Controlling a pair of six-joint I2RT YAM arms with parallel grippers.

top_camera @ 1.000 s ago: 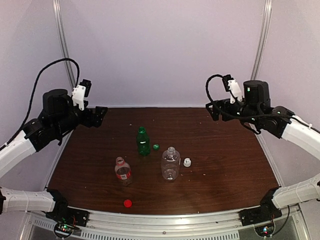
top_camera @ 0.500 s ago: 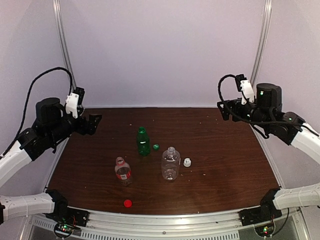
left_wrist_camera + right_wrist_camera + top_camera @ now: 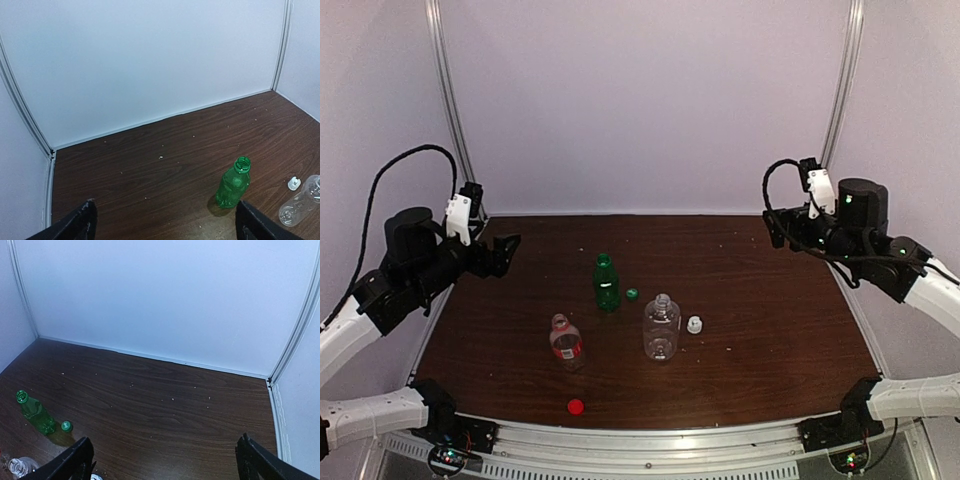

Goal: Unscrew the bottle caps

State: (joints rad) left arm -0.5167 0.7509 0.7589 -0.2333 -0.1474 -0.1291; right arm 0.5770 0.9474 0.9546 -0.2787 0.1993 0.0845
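Note:
Three uncapped bottles stand mid-table: a slim green bottle [image 3: 606,282], a short clear bottle with a red label [image 3: 565,342], and a larger clear ribbed bottle [image 3: 661,327]. The green cap [image 3: 632,294] lies right of the green bottle, the white-grey cap [image 3: 694,324] right of the ribbed bottle, the red cap [image 3: 576,406] near the front edge. My left gripper [image 3: 505,252] is open and empty, raised at the far left. My right gripper [image 3: 775,228] is open and empty, raised at the far right. The green bottle [image 3: 233,183] shows in the left wrist view and the right wrist view [image 3: 35,412].
The dark wooden table [image 3: 770,310] is enclosed by white walls with metal corner posts [image 3: 840,90]. Small white crumbs dot its far half. A metal rail [image 3: 650,440] runs along the front edge.
Both arms have drawn back outward and away from the table's middle, the left to the left, the right to the right. Bottles and caps have not moved.

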